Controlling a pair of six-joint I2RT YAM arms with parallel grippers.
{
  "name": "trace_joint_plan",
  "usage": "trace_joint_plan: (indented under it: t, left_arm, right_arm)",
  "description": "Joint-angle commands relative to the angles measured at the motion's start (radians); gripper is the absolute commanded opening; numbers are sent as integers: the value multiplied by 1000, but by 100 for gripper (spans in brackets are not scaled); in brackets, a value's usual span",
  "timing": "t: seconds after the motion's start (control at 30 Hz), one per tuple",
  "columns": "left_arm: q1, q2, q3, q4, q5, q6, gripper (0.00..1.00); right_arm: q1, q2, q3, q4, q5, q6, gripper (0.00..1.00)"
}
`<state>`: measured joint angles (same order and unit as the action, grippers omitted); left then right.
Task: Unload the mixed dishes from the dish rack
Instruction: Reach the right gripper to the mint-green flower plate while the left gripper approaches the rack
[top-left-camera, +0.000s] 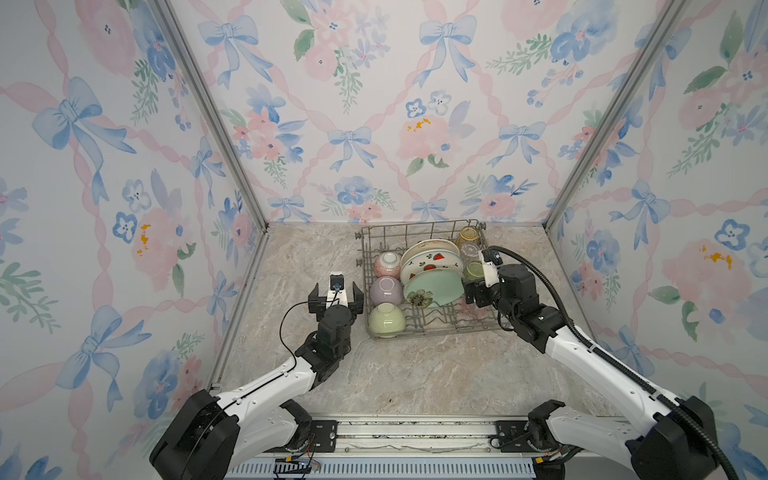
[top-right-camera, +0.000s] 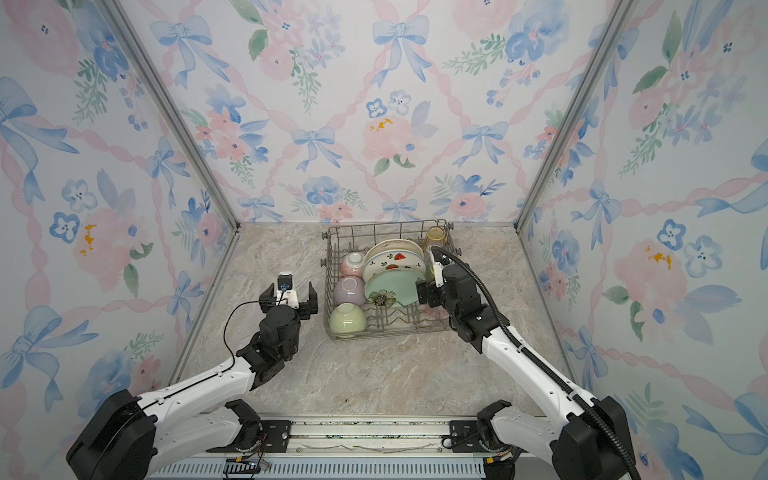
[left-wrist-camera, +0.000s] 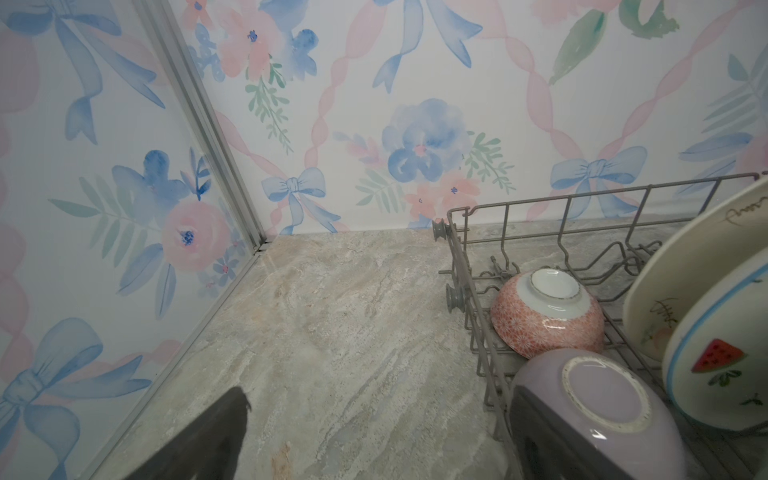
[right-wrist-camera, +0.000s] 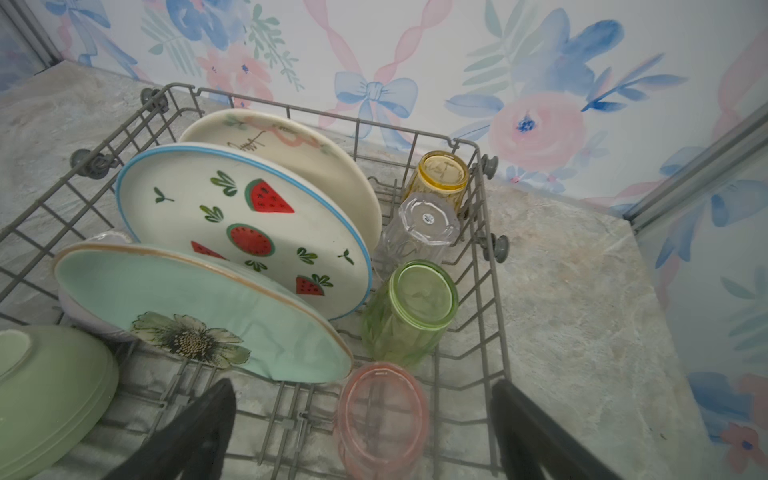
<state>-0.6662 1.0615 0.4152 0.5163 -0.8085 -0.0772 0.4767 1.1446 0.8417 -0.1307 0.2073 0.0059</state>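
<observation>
Floral-papered walls frame a marbled counter (top-left-camera: 395, 374), where the grey wire dish rack (top-left-camera: 415, 232) stands loaded at the back, right of centre. Unloading looks barely begun: the right gripper (right-wrist-camera: 363, 388), jaws spread, hangs over a translucent pink tumbler (right-wrist-camera: 380, 415) and must descend and close. The left gripper (top-left-camera: 336, 291) hovers spread beside glossy upturned bowls (top-left-camera: 386, 291).

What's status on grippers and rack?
Left gripper open, empty, beside dish rack. Right gripper open, lined up on pink tumbler. Nothing unloaded yet; path clear.
</observation>
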Motion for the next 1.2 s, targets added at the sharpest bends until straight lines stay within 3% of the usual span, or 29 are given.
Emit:
trace_joint_plan:
  t: [0.0, 0.17, 0.47, 0.83, 1.17]
  left_arm:
    - [-62, -24, 52, -228, -43, -115, 98]
    - [-133, -38, 109, -424, -15, -228, 98]
    - [-232, -85, 155, -562, 23, -313, 98]
    - [-267, -168, 131, -644, 63, -373, 98]
    - [-268, -169, 141, -666, 51, -357, 98]
  right_arm:
    - [21, 40, 65, -97, -71, 21, 97]
    - [25, 79, 101, -95, -84, 22, 97]
    - [24, 206, 197, -84, -127, -10, 99]
    - [11, 362, 335, -120, -201, -46, 93]
    - [11, 383, 344, -154, -226, -56, 89]
